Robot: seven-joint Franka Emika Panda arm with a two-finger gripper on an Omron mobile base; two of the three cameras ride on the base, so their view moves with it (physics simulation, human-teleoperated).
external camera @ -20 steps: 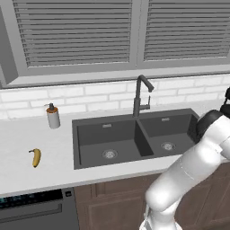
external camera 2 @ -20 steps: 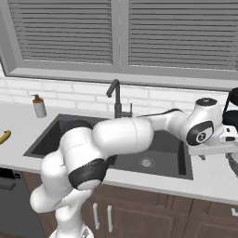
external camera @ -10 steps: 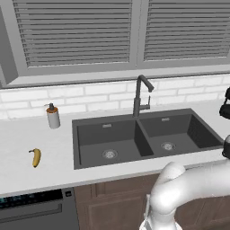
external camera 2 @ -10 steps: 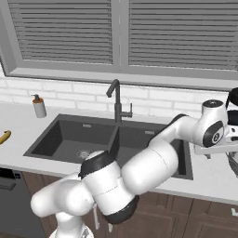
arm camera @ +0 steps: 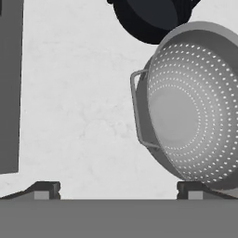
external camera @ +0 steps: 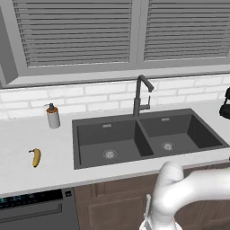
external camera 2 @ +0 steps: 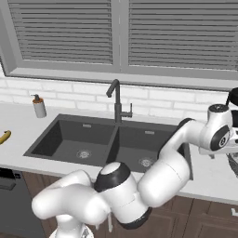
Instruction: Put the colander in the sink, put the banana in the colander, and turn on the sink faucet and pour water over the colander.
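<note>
Under the hand view's wide-open gripper (arm camera: 116,188) sits the colander (arm camera: 193,111); base views show the banana (external camera: 36,157).

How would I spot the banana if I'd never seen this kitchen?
Find the dark double sink under the window, then look along the white counter to its left. The banana lies there alone, small, curved and yellow, nearer the front edge than the white soap bottle.
</note>
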